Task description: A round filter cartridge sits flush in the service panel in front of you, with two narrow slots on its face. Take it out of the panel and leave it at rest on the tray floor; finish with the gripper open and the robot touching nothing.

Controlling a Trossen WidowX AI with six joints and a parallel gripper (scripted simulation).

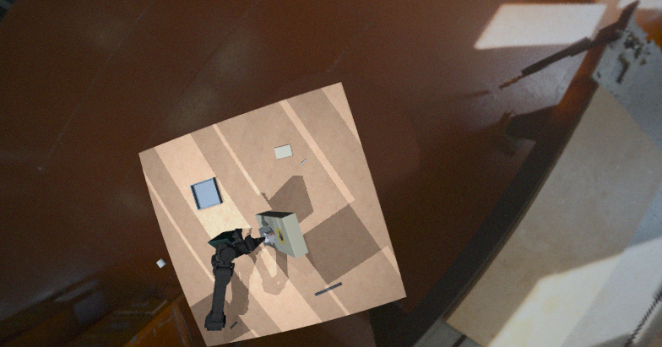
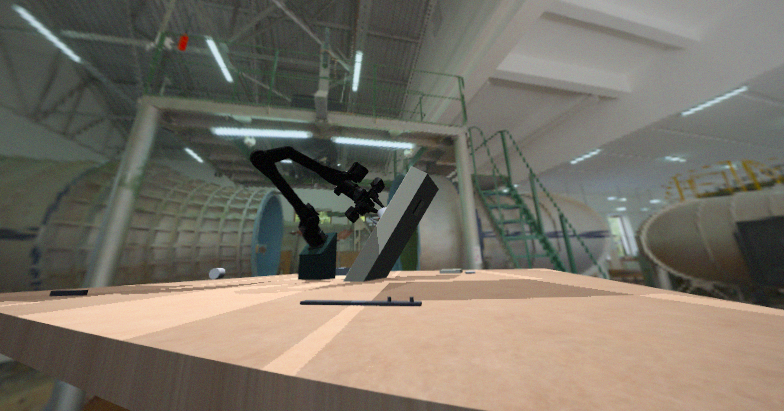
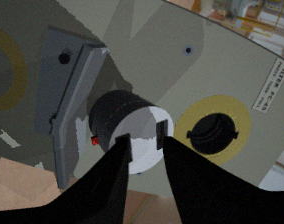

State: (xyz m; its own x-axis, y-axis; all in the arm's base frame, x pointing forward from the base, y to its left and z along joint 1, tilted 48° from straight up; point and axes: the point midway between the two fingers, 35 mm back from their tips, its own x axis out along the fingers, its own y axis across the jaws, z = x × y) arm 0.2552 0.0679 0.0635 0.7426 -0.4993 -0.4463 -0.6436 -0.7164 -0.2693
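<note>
The filter cartridge (image 1: 268,236) (image 2: 383,211) (image 3: 144,155), a dark cylinder with a pale face, two slots and a red mark, is out of the panel (image 1: 296,242) (image 2: 387,218) (image 3: 233,70). It is tilted just beyond my fingertips. My gripper (image 1: 263,238) (image 2: 379,208) (image 3: 145,143) is slightly open; its tips overlap the slots in the wrist view, but both slots show dark and unfilled, and contact is unclear. The panel's round socket (image 3: 213,134) is empty inside a yellow ring (image 3: 243,111). The blue tray (image 1: 206,193) lies behind the arm in the top view, with nothing in it.
A grey angled bracket (image 3: 75,107) stands out from the panel beside the cartridge. A pale plate (image 1: 284,151) and a small light piece (image 1: 303,161) lie beyond the panel. A dark bar (image 1: 328,289) (image 2: 356,302) lies on its other side.
</note>
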